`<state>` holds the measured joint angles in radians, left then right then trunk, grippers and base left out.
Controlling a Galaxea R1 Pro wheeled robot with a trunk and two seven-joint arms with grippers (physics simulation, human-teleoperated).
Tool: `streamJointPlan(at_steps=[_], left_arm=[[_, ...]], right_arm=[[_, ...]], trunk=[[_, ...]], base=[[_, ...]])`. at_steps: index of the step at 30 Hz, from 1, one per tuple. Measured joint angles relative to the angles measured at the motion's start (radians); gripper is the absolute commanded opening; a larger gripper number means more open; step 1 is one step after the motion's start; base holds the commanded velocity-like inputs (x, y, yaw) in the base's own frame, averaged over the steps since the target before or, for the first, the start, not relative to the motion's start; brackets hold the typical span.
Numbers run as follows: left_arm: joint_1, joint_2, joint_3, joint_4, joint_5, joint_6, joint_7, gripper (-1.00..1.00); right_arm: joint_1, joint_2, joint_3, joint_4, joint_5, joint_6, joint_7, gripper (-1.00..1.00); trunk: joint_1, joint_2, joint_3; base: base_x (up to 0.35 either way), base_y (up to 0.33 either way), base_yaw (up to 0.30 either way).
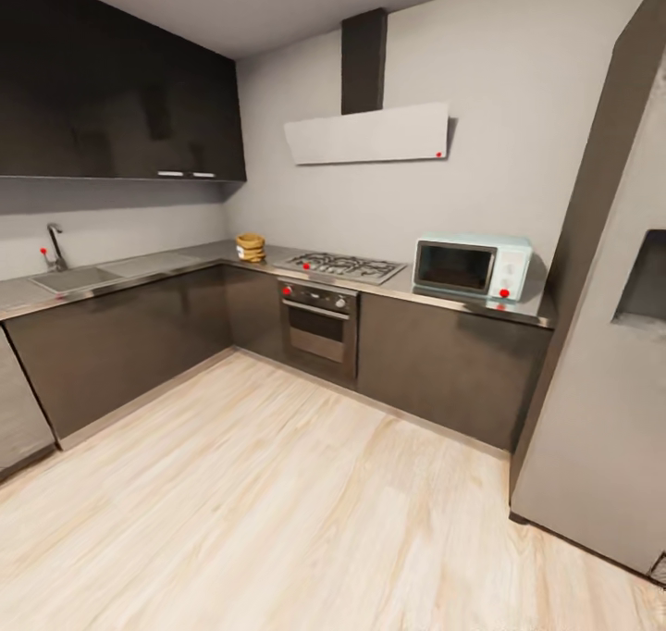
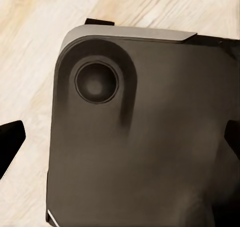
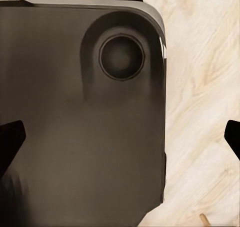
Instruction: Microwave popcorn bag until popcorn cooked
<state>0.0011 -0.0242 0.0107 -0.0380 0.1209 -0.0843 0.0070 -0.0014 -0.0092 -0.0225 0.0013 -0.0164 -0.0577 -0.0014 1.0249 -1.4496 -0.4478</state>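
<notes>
L-shaped kitchen, popcorn bag (image 1: 250,247) on countertop (image 1: 185,266), microwave (image 1: 472,266) shut, both tools spread.

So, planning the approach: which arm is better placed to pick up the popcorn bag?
Left, tentatively: the popcorn bag sits left of centre on the countertop. Both grippers hang open over the robot's base, far off.

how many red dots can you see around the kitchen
5 visible: by the faucet, on the gas hob, the oven, the range hood, and one by the microwave. Others may be hidden.
</notes>
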Motion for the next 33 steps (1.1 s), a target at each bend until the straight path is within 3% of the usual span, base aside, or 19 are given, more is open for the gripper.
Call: streamJointPlan(at_steps=[13,18,33], left_arm=[[-0.001,0.001,-0.002,0.0,-0.002,0.001,-0.005,1.0],[0.0,0.001,-0.002,-0.001,-0.002,-0.001,-0.005,1.0],[0.0,0.0,-0.006,0.0,-0.007,0.011,-0.008,1.0]], right_arm=[[0.0,-0.001,0.0,0.0,0.0,-0.001,0.0,1.0],[0.0,-0.002,0.0,0.0,0.0,0.0,0.0,1.0],[0.0,-0.001,0.004,0.0,0.009,-0.002,0.0,1.0]], trunk=[[-0.001,0.0,0.007],[0.0,0.0,0.009],[-0.001,0.0,0.01]], base=[[0.267,0.0,-0.255],[0.075,0.0,-0.253],[0.286,0.0,-0.015]])
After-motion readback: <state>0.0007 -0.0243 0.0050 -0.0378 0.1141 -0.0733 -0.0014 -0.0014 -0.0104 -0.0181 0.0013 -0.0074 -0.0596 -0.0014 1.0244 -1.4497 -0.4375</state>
